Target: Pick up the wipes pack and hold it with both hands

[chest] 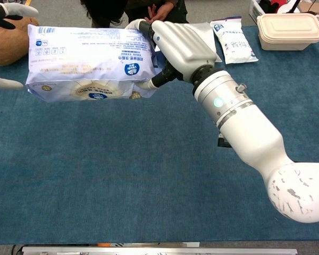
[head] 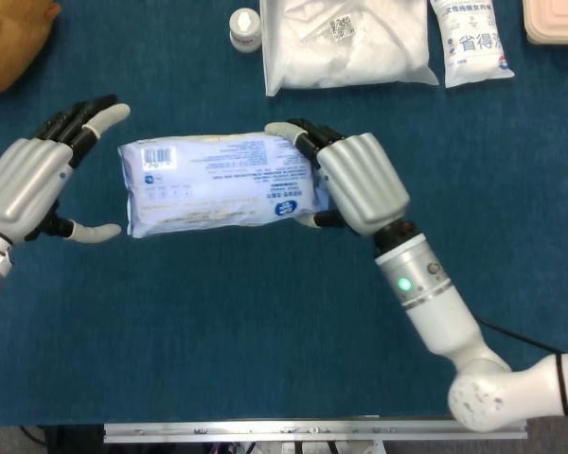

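Note:
The wipes pack (head: 218,184), pale blue-white with a barcode at its left end, hangs level above the blue table. My right hand (head: 355,180) grips its right end, fingers over the top and thumb underneath. My left hand (head: 28,184) is open just off the pack's left end, fingers spread above and thumb below; I see no firm contact. In the chest view the wipes pack (chest: 90,61) fills the upper left with the right hand (chest: 178,45) on it. Only fingertips of the left hand (chest: 5,10) show at the frame's edge.
Along the far edge lie a small white bottle (head: 245,28), a large white bag (head: 346,43), a printed sachet (head: 470,40) and a lidded food box (chest: 291,29). A brown plush toy (chest: 8,42) sits far left. A person (chest: 133,8) stands behind the table.

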